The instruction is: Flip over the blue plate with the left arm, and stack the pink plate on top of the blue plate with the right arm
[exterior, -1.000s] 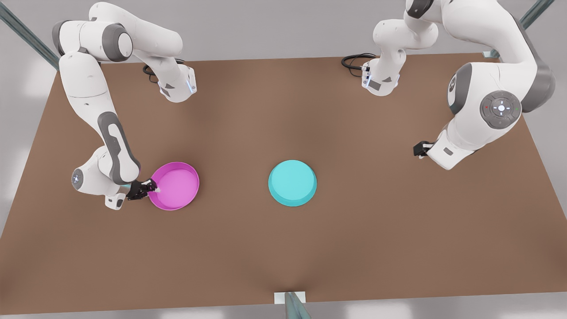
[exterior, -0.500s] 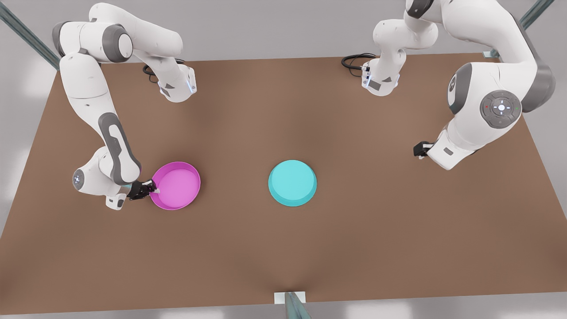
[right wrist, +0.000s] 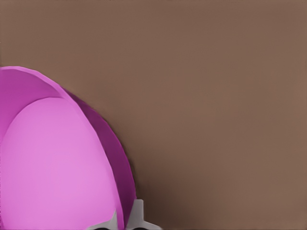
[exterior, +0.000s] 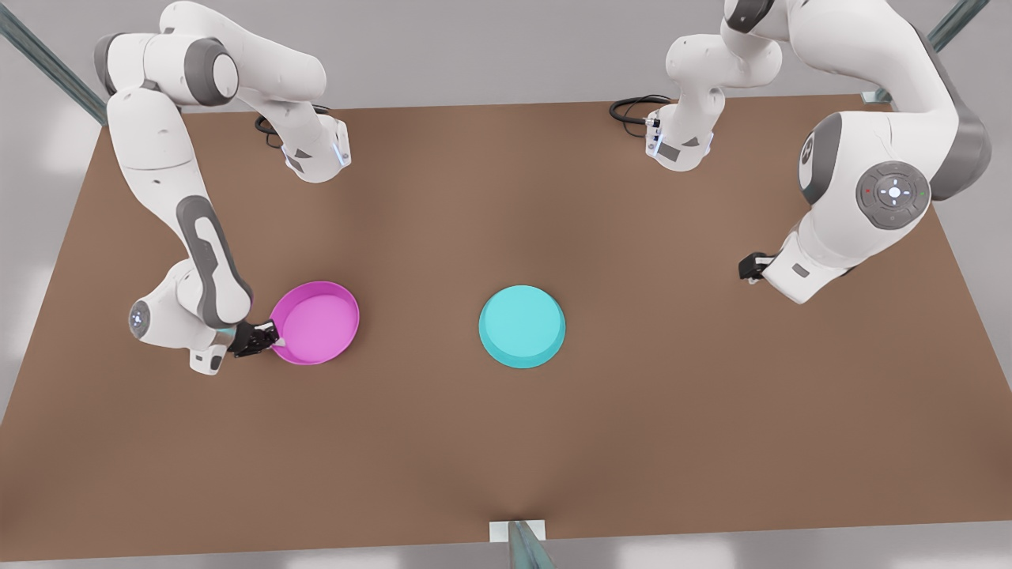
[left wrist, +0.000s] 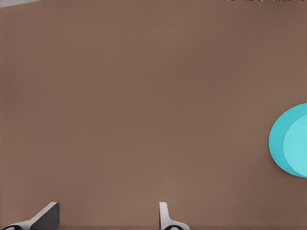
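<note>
The pink plate (exterior: 316, 322), stiff and probably light, tilts on the desk (exterior: 506, 442) at the left, its thin rim pinched by the right hand (exterior: 265, 340). The blue plate (exterior: 522, 326) lies centre; the left hand (exterior: 749, 266) waits far right, fingers apart.

Pink plate (exterior: 316, 322) tilted, rim-gripped; blue plate (exterior: 522, 326) upside-down, mid-table.

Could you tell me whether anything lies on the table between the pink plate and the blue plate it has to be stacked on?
Nothing visible does. The right gripper is shut on the rim of the pink plate, and only bare table separates it from the blue plate. The left gripper waits, open, away from both.
</note>
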`<control>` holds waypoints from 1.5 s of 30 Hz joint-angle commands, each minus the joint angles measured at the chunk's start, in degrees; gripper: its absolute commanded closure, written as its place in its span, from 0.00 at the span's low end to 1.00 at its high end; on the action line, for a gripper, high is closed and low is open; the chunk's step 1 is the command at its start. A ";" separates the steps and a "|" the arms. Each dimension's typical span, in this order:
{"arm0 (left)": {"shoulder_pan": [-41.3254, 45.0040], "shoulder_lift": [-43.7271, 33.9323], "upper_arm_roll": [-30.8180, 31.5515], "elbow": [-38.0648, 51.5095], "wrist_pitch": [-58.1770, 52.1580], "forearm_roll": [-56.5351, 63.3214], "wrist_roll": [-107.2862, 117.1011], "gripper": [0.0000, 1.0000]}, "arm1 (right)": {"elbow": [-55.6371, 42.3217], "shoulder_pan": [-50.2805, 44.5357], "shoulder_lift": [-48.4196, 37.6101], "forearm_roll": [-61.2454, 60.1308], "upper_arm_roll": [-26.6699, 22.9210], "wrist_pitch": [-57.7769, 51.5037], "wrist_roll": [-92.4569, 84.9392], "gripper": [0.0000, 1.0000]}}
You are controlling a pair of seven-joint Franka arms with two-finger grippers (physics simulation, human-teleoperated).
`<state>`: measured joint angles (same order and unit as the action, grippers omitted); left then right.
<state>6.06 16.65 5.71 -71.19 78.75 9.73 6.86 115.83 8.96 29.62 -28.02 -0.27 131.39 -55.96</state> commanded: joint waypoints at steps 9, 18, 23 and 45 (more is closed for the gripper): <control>0.00 -0.65 -1.14 0.18 -0.53 0.46 0.88 0.00 | -0.08 -3.69 -1.59 -5.20 1.41 -3.60 8.15 0.79; 0.09 -0.39 -1.05 0.18 -0.26 0.72 0.97 0.00 | -0.34 -15.91 -4.13 -11.44 1.41 -2.54 21.50 0.79; 0.09 -0.30 -1.14 0.00 -0.26 0.72 0.97 0.00 | -1.31 -26.36 -5.10 -15.74 1.23 0.88 32.75 0.79; 0.00 -0.13 -1.14 0.00 0.44 0.81 0.88 0.00 | -7.20 -48.87 1.05 -20.58 0.27 21.10 61.41 0.79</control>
<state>6.07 16.53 4.57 -71.19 79.19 10.54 7.73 108.54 -39.89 30.67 -48.83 0.02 152.50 5.33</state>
